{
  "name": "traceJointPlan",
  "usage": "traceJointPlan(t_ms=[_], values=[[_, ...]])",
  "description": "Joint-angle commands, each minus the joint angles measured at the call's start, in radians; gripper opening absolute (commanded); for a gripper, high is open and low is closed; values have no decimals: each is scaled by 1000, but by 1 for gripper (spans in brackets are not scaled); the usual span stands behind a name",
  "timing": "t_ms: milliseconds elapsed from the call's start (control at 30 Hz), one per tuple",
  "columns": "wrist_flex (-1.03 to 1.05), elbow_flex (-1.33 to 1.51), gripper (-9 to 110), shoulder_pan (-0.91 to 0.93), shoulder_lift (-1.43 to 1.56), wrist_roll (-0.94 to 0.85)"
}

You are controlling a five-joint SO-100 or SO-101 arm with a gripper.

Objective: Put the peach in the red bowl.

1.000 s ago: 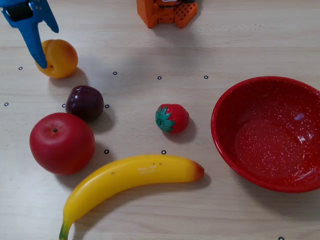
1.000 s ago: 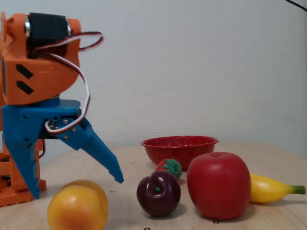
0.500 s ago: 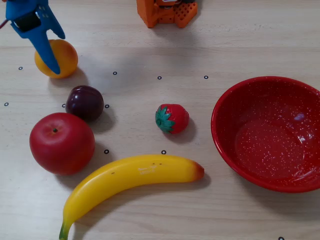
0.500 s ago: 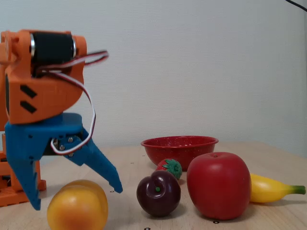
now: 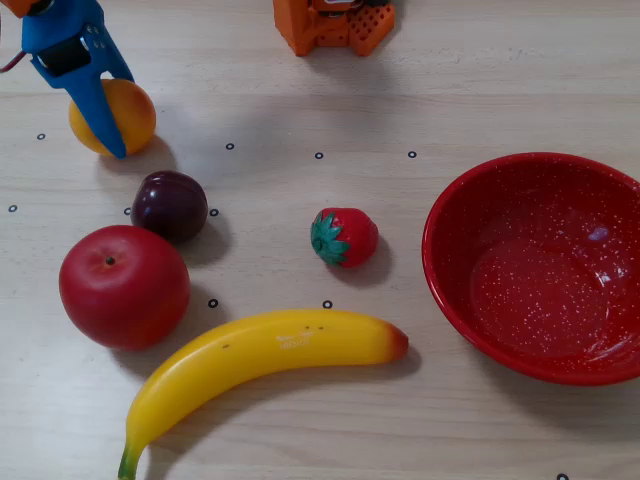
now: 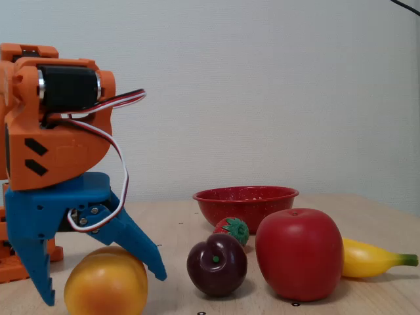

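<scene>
The peach [image 5: 136,112] is a small yellow-orange fruit at the far left of the overhead view, and it sits on the table in the fixed view [image 6: 105,286]. My blue gripper [image 5: 84,118] is lowered over it. In the fixed view the gripper [image 6: 102,289] is open, with one finger on each side of the peach and a small gap at both. The red bowl [image 5: 450,285] with white speckles stands empty at the right, and in the fixed view [image 6: 244,197] it is behind the other fruit.
A dark plum [image 5: 170,204], a big red apple [image 5: 124,286], a strawberry [image 5: 345,237] and a banana [image 5: 265,358] lie between the peach and the bowl. The orange arm base [image 5: 335,25] is at the top edge.
</scene>
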Motion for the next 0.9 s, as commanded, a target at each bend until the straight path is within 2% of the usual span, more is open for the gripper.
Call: traceJointPlan(t_ms=[0, 400, 867], values=[[-23, -14, 52, -34, 40, -11], [-84, 17, 51, -18, 48, -32], [-100, 29, 39, -17, 54, 20]])
